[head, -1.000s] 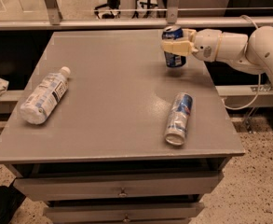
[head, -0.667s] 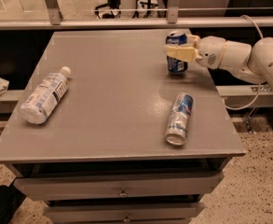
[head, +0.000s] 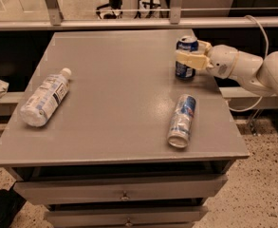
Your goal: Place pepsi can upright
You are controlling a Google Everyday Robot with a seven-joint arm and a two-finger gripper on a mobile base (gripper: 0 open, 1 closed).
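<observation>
The pepsi can (head: 184, 71), short and dark blue with a silver top, stands upright near the back right edge of the grey table (head: 115, 65). My gripper (head: 185, 55) reaches in from the right on a white arm (head: 243, 68). Its pale fingers (head: 188, 59) are opening around the can's middle, one in front and one behind. The can's base looks to be on or just above the tabletop.
A slimmer blue-and-silver can (head: 181, 120) lies on its side in front of the pepsi can. A clear water bottle (head: 44, 97) lies at the left. Drawers (head: 124, 194) sit under the table; a metal rail (head: 129, 23) runs behind.
The gripper and the pepsi can have shifted slightly right and down toward the tabletop. The other can and the bottle have not moved.
</observation>
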